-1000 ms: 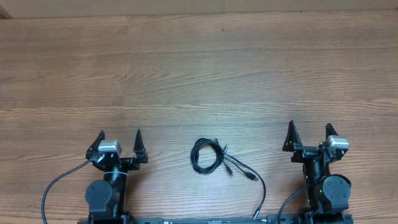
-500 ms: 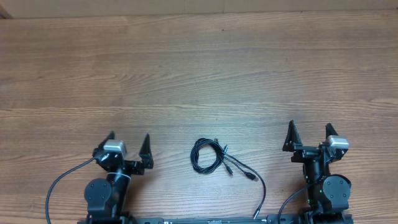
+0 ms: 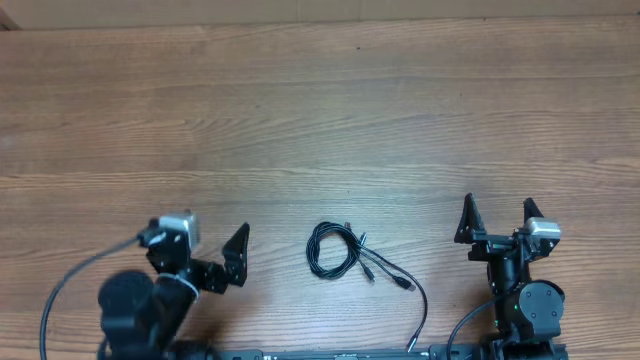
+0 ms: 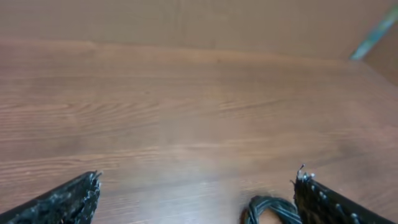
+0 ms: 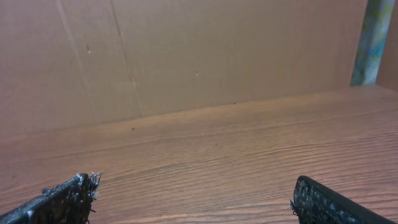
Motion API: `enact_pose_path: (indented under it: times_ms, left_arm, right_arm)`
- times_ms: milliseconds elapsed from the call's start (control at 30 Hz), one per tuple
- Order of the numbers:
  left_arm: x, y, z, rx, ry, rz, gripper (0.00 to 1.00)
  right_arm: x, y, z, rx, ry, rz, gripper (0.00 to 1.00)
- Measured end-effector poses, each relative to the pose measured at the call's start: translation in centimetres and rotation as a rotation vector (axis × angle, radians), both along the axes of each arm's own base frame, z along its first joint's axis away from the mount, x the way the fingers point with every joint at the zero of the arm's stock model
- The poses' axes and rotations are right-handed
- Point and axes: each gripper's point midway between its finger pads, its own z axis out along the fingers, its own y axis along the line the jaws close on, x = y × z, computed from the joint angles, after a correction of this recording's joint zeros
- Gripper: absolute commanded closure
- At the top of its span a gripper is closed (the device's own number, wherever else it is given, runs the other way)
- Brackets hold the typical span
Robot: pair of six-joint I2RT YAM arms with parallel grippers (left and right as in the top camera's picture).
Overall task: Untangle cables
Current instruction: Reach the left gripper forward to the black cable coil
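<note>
While the tangled cables are lying coiled at the lower middle of the worktop, untouched, the left claw is pointing toward them with its jaws wide apart, seemingly to reach in, and the right claw is hovering at lower right, equally wide apart.

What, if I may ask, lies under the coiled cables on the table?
Only the wooden table shows under the cables, including through the coil's open middle. Where the strands cross, the lower ones are covered, too small to tell apart.
</note>
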Motion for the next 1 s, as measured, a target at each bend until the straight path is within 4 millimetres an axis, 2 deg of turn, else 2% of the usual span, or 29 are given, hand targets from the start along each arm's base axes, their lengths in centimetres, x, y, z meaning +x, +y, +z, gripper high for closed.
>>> enact_pose_path:
  times_ms: [200,367,467,600,700,833,1000]
  left_arm:
    - [2.6,-1.9,0.5,-0.012,0.193,-0.123,0.00]
    - [4.1,-6.1,-1.6,0.013,0.321,-0.298,0.00]
    - [4.3,-9.5,-3.5,0.062,0.372,-0.404,0.01]
    - [4.6,-12.4,-6.9,0.116,0.460,-0.480,0.00]
    - [4.8,-13.3,-9.5,0.143,0.535,-0.502,0.00]
    - [3.9,-14.6,-13.6,0.212,0.652,-0.558,0.00]
    - [3.3,-15.2,-15.8,0.308,0.685,-0.561,0.04]
  right_arm:
    - [0.0,0.0,0.1,0.000,-0.003,-0.001,0.00]
    - [0.0,0.0,0.1,0.001,-0.002,0.000,0.00]
    - [0.0,0.0,0.0,0.000,-0.002,-0.001,0.00]
    - [0.0,0.0,0.1,0.000,-0.003,0.000,0.00]
    - [0.0,0.0,0.1,0.001,-0.003,0.000,0.00]
    - [0.0,0.0,0.1,0.000,-0.003,0.000,0.00]
    - [0.0,0.0,0.1,0.000,-0.002,0.000,0.00]
